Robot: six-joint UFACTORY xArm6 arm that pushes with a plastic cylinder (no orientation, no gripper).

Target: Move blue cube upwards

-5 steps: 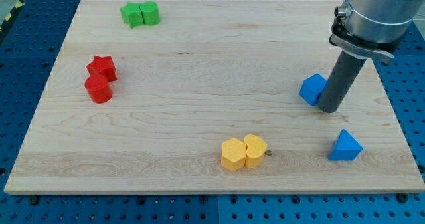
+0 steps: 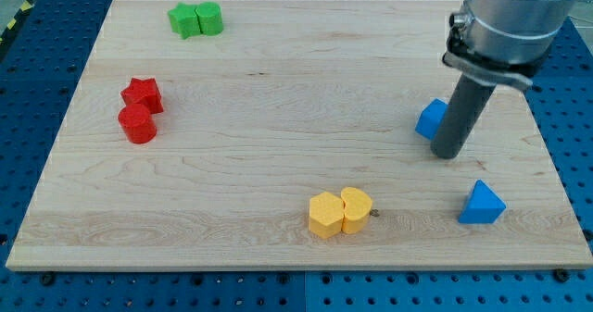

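Note:
The blue cube point(image 2: 430, 119) sits on the wooden board point(image 2: 278, 118) at the view's right, partly hidden behind the dark rod. My tip point(image 2: 447, 154) rests on the board just to the cube's lower right, touching or nearly touching it. A blue triangular block point(image 2: 482, 204) lies lower right of my tip, near the board's bottom right corner.
A red star block point(image 2: 143, 94) and a red cylinder point(image 2: 137, 124) sit together at the left. A green star block point(image 2: 185, 20) and another green block point(image 2: 209, 18) sit at the top left. Two yellow blocks point(image 2: 339, 212) touch each other at the bottom centre.
My tip has slid a little to the view's left. The blue cube has shifted slightly left and up with it.

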